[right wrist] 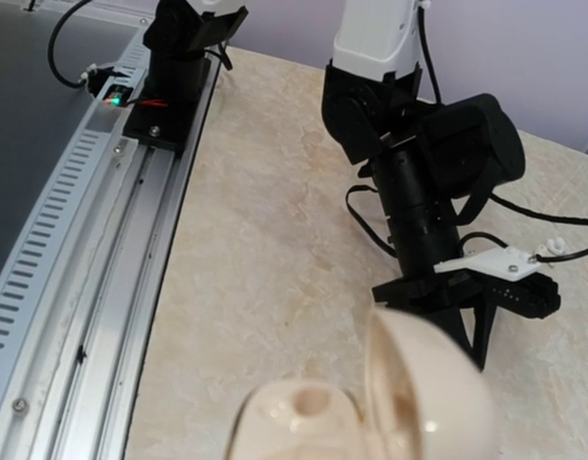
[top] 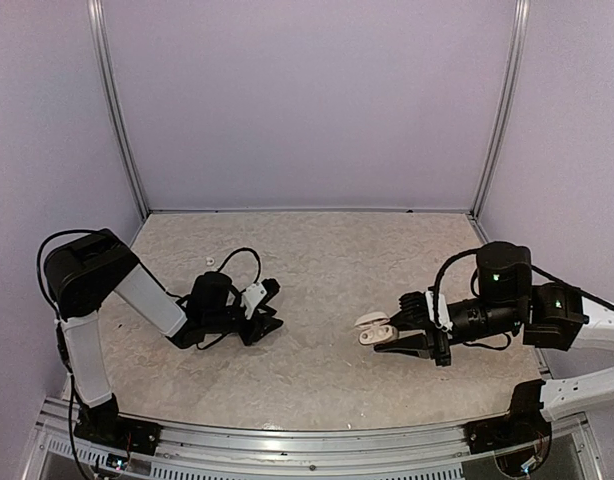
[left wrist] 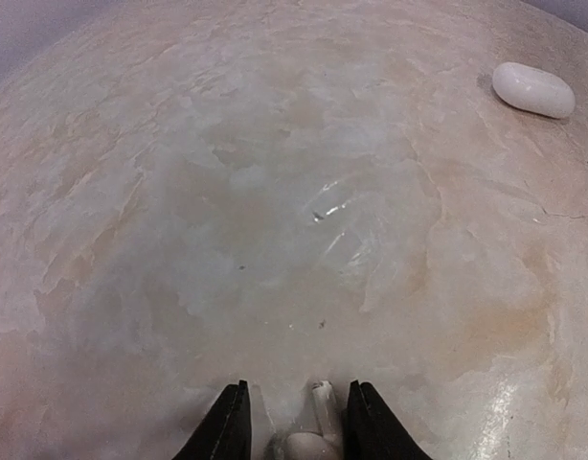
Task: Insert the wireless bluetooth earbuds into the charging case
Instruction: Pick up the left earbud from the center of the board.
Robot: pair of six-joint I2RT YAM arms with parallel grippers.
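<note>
My right gripper (top: 383, 334) is shut on the charging case (top: 371, 329), a white clamshell held open above the table. In the right wrist view the case (right wrist: 371, 422) fills the bottom, lid up on the right, with an empty round socket in the base; my fingers are hidden under it. My left gripper (top: 267, 318) is low over the table and points more across it than down. In the left wrist view a whitish earbud (left wrist: 318, 426) lies between its open black fingers, stem toward the tips. A second tiny white earbud (top: 209, 261) lies on the table behind the left arm (right wrist: 553, 247).
A plain white oval piece (left wrist: 533, 89) lies on the table at the upper right of the left wrist view. The slotted metal rail (right wrist: 93, 220) runs along the table's near edge. The left arm's cables (top: 237, 258) loop over the table.
</note>
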